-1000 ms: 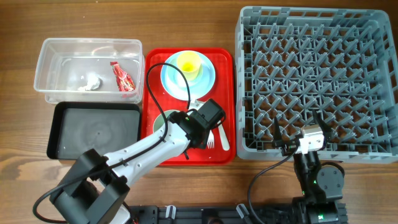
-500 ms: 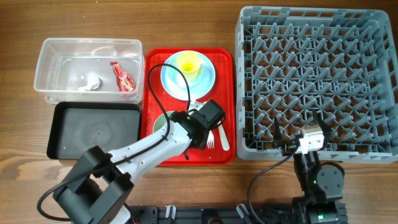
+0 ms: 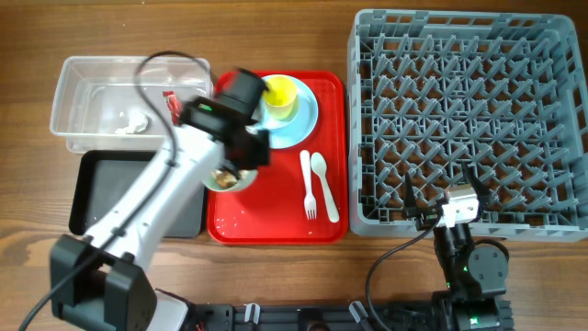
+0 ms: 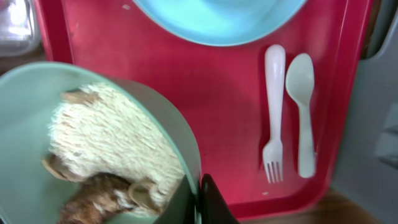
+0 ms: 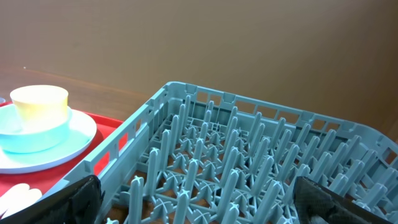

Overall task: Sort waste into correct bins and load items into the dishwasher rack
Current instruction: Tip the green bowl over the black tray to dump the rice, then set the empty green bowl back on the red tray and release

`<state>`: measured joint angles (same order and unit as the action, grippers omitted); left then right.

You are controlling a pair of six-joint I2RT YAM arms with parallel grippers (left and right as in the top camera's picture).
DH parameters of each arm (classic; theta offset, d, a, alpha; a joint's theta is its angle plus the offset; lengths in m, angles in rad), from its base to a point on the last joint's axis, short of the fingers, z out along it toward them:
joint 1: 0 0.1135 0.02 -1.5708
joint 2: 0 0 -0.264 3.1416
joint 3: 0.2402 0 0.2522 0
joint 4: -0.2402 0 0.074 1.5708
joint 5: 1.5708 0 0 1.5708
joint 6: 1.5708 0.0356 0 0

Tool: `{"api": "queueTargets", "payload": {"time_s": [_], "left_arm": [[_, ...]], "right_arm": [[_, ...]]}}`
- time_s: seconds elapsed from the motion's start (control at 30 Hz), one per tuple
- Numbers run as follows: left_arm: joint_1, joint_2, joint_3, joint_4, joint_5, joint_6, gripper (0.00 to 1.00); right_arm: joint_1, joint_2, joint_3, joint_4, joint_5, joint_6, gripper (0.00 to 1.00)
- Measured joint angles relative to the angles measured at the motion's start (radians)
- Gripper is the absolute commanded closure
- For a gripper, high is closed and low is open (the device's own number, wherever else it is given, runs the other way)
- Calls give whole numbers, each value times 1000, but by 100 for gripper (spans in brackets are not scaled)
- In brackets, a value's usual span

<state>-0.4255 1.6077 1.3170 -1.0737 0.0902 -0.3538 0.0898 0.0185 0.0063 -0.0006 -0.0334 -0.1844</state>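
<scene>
Left wrist view: left gripper (image 4: pixel 200 200) clamps the green bowl (image 4: pixel 25 99) by its rim over the red tray (image 4: pixel 230 137). The scraps (image 4: pixel 106 155) likely tip next into the black bin (image 3: pixel 101 188) beside it; right gripper (image 3: pixel 441 198) gapes.

The left gripper (image 4: pixel 200 198) has swung toward 10 o'clock, from the lower middle of the red tray (image 3: pixel 276 225) to its left side, and closed on the rim of the bowl (image 3: pixel 223 177), which has shifted slightly toward 9 o'clock; the fork (image 3: pixel 307 184) and spoon (image 3: pixel 322 187) now lie fully uncovered
</scene>
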Motion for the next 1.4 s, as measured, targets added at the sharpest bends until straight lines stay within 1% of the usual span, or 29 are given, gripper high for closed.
{"api": "queueTargets", "payload": {"time_s": [0.03, 0.07, 0.1, 0.13, 0.2, 0.23, 0.3, 0.33, 0.4, 0.5, 0.6, 0.67, 0.7, 0.77, 0.8, 0.9, 0.93, 1.07, 1.13, 1.17, 1.2, 1.4], "left_arm": [[63, 0, 0, -5, 57, 23, 96], [164, 0, 0, -20, 174, 75, 96], [245, 0, 0, -33, 244, 108, 96], [328, 0, 0, -48, 299, 132, 96], [483, 0, 0, -52, 362, 158, 96], [531, -1, -8, -33, 391, 162, 96], [620, -3, -61, 26, 467, 170, 96], [640, -3, -81, 47, 488, 170, 96], [701, -6, -158, 141, 603, 173, 96], [802, -6, -255, 223, 777, 176, 96], [917, -6, -323, 241, 914, 200, 96], [985, -6, -362, 238, 1048, 243, 96], [1015, -6, -382, 237, 1144, 266, 96], [1066, -6, -410, 237, 1218, 299, 96], [1117, -6, -436, 234, 1278, 337, 96], [1198, -7, -463, 234, 1324, 385, 96], [1257, -7, -485, 233, 1334, 407, 96], [1342, -7, -509, 229, 1379, 432, 96], [1344, -7, -509, 216, 1400, 451, 96], [1344, -7, -510, 158, 1413, 469, 96], [1344, -7, -513, 134, 1427, 492, 96], [1343, -7, -513, 122, 1453, 537, 96]], "right_arm": [[0, 0, 0, 0, 0, 0, 0], [0, 0, 0, 0, 0, 0, 0], [0, 0, 0, 0, 0, 0, 0], [0, 0, 0, 0, 0, 0, 0], [0, 0, 0, 0, 0, 0, 0], [0, 0, 0, 0, 0, 0, 0], [0, 0, 0, 0, 0, 0, 0], [0, 0, 0, 0, 0, 0, 0], [0, 0, 0, 0, 0, 0, 0], [0, 0, 0, 0, 0, 0, 0], [0, 0, 0, 0, 0, 0, 0], [0, 0, 0, 0, 0, 0, 0], [0, 0, 0, 0, 0, 0, 0], [0, 0, 0, 0, 0, 0, 0], [0, 0, 0, 0, 0, 0, 0], [0, 0, 0, 0, 0, 0, 0], [0, 0, 0, 0, 0, 0, 0], [0, 0, 0, 0, 0, 0, 0], [0, 0, 0, 0, 0, 0, 0], [0, 0, 0, 0, 0, 0, 0], [0, 0, 0, 0, 0, 0, 0], [0, 0, 0, 0, 0, 0, 0]]}}
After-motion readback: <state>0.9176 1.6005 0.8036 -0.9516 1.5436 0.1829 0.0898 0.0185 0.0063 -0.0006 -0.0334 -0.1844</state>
